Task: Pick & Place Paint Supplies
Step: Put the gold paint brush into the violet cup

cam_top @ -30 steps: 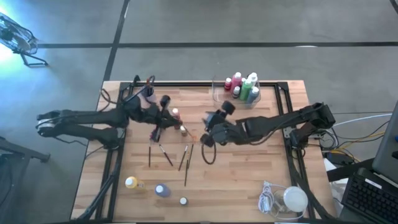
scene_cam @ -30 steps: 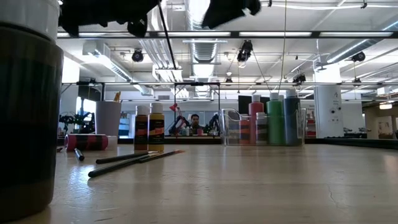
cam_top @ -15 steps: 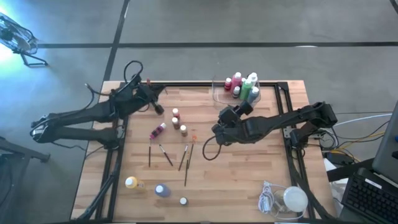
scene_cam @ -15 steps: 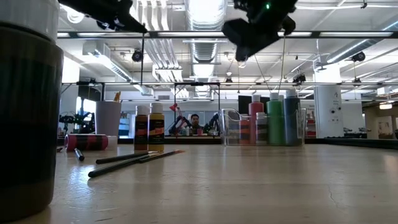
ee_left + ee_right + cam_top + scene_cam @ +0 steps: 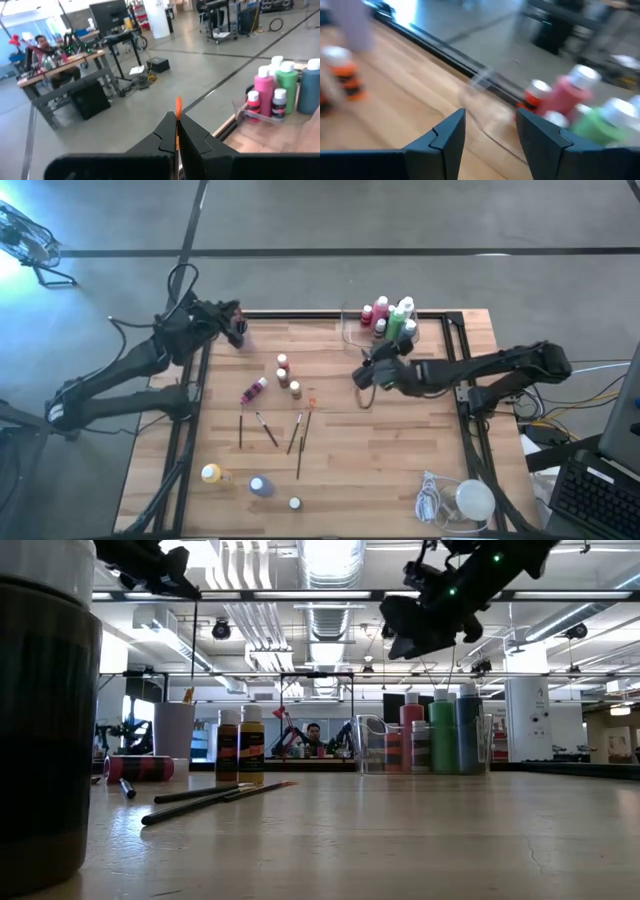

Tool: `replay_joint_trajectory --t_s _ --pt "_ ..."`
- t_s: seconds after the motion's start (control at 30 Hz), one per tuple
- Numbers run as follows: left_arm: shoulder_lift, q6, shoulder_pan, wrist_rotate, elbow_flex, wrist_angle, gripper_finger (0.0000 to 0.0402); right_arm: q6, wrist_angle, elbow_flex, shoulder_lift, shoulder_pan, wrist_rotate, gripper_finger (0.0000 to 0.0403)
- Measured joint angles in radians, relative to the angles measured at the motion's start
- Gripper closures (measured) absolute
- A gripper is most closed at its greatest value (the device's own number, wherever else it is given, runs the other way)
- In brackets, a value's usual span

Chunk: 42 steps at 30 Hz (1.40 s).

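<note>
My left gripper (image 5: 237,326) hangs over the table's far-left corner, high above the pale cup (image 5: 172,730), shut on a thin paintbrush (image 5: 178,106). My right gripper (image 5: 364,376) is open and holds nothing (image 5: 490,134); it hovers right of centre, just near of the clear tray (image 5: 352,330), where several bottles (image 5: 392,320) stand. Three small bottles (image 5: 286,377) stand left of centre, and a pink one (image 5: 253,391) lies beside them. Several brushes (image 5: 296,434) lie flat on the wood. A yellow bottle (image 5: 210,473) and a purple one (image 5: 261,486) stand near the near edge. My left gripper pinches the paintbrush between its two shut fingers, and the orange end (image 5: 178,103) sticks out just past the fingertips. The brush hangs down across the fingers and is lifted clear of the table. The rest of the brush shows below the fingers.
A white round lump with a coiled cord (image 5: 470,500) sits at the near-right corner. A black frame rail (image 5: 300,315) runs along the table's edges. Bare wood lies between the brushes and the lump. A person sits far off in the room (image 5: 314,733).
My left gripper has swung from beside the three standing bottles toward the far-left corner and risen. My right gripper has drawn back from the table's middle toward the right and far side, nearer the tray, and has come lower. The bottles and brushes on the table have stayed put.
</note>
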Motion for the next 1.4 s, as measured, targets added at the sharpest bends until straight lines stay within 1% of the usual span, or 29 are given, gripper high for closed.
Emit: replay_joint_trajectory --t_s 0.13,0.2,0.23,0.3,0.4,0.6,0.67,0.77,0.93,1.07,1.4 --pt "-0.014 -0.018 0.026 -0.002 -0.008 -0.014 0.0396 -0.172 0.317 -0.124 -0.076 -0.052 -0.207 0.0242" --pt "-0.02 -0.019 0.04 -0.014 -0.017 -0.019 0.0396 -0.219 0.423 -0.172 -0.102 -0.07 -0.277 0.0246" --pt "-0.021 -0.02 0.049 -0.024 -0.017 -0.03 0.0396 -0.233 0.456 -0.193 -0.112 -0.077 -0.295 0.0248" --pt "-0.021 -0.029 0.065 -0.029 -0.017 -0.04 0.0396 -0.244 0.48 -0.216 -0.125 -0.087 -0.299 0.0252" --pt "-0.02 -0.053 0.087 -0.032 -0.02 -0.062 0.0396 -0.232 0.471 -0.23 -0.147 -0.097 -0.297 0.0259" --pt "-0.018 -0.085 0.147 -0.029 -0.096 -0.031 0.0396 -0.226 0.475 -0.23 -0.149 -0.095 -0.299 0.0276" --pt "-0.017 -0.095 0.171 -0.006 -0.127 -0.012 0.0396 -0.226 0.474 -0.23 -0.148 -0.097 -0.299 0.0282" --pt "-0.017 -0.112 0.202 0.065 -0.174 0.054 0.0396 -0.226 0.474 -0.23 -0.148 -0.096 -0.299 0.0288" --pt "-0.016 -0.127 0.25 0.091 -0.222 0.084 0.0396 -0.226 0.474 -0.23 -0.147 -0.095 -0.299 0.0298" --pt "-0.014 -0.146 0.277 0.15 -0.257 0.122 0.0396 -0.226 0.474 -0.23 -0.147 -0.095 -0.299 0.0306" --pt "0.023 -0.169 0.322 0.18 -0.332 0.206 0.0396 -0.226 0.473 -0.23 -0.147 -0.095 -0.299 0.0328"
